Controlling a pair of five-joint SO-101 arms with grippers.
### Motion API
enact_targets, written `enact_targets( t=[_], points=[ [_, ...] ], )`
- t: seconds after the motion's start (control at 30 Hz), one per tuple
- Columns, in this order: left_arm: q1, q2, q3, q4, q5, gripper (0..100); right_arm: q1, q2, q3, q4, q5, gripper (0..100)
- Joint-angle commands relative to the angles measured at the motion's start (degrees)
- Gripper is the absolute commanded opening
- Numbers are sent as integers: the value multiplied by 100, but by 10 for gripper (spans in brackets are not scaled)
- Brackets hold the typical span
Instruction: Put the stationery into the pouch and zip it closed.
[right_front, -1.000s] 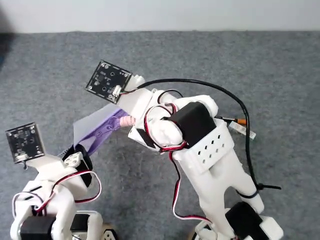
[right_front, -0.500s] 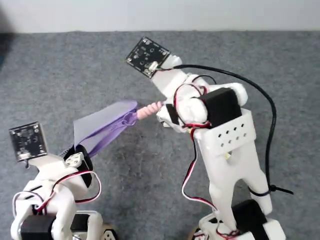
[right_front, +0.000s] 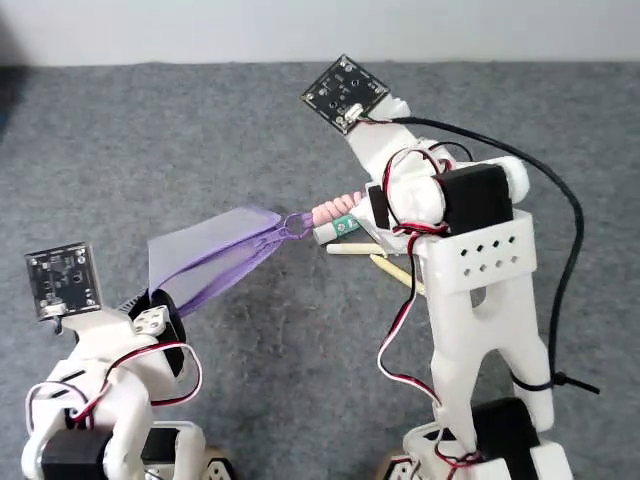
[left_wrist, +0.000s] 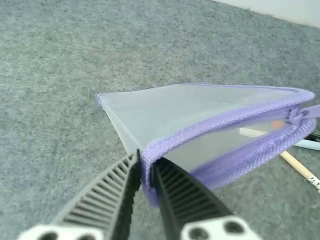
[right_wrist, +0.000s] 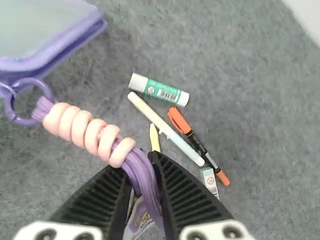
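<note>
- Purple mesh pouch (right_front: 215, 245): finding it strung taut between the two arms over the grey mat (right_front: 150, 130).
- Comparing against the two earlier high frames: tracking the right arm swinging away from the pouch, dragging the pink coil (right_front: 335, 209) and its ring (right_front: 296, 224) steadily outward, and drawing the pouch from a slack fold into a long stretched wedge.
- Logging the left arm keeping its post throughout, anchoring the opposite end.
- Reading this as a zip stroke. Judging it an opening stroke rather than a closing one, going by stationery lying outside the pouch.
- Left wrist view: seeing the left gripper (left_wrist: 145, 175) clamped on the pouch's zipper-tape corner. Also seeing the two tape halves bowing apart toward the slider (left_wrist: 299, 116) at the far end, suggesting an open mouth, though not confirming it.
- Right wrist view: seeing the right gripper (right_wrist: 141, 172) pinching the zip cord (right_wrist: 142, 172) just behind the coil.
- Same view: picking out the glue stick (right_wrist: 158, 90), pale pencil (right_wrist: 162, 127), yellow pencil (right_wrist: 154, 137) and orange marker (right_wrist: 192, 140), bunched on the mat near the pouch's pulled end.
- High view: losing some of that bunch under the right arm, but gaining the overall span from one arm to the other.
- Marking loading and final zipping as not yet done.
</note>
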Motion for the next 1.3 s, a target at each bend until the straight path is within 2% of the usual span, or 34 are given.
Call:
enact_targets(
  t=[0.0, 0.23, 0.43, 0.5, 0.63, 0.7, 0.9, 1.07, 1.13, 1.27],
  points=[
    [-70, 97, -31, -88, -53, 12, 127, -92, -9, 171, 35, 9],
    [-70, 97, -31, -79, -44, 12, 462, -57, 18, 180, 9, 9],
    [-70, 97, -22, -79, -35, 12, 180, -163, 18, 215, -9, 15],
    [-70, 97, -22, -79, -35, 12, 57, -356, 18, 233, -246, 63],
    [-70, 97, -22, -79, -35, 12, -101, -804, 44, 242, -853, 262],
    [-70, 97, -22, -79, -35, 12, -110, -1024, 193, 242, -1064, 280],
    [-70, 97, -22, -79, -35, 12, -75, -1780, 1319, 242, -1064, 151],
    [-70, 97, -22, -79, -35, 12, 101, -2448, 2576, 242, -1081, 145],
    [-70, 97, -22, -79, -44, 12, 330, -2774, 3059, 242, -1081, 166],
    [-70, 97, -31, -79, -44, 12, 796, -3547, 4088, 242, -1055, 285]
  ],
)
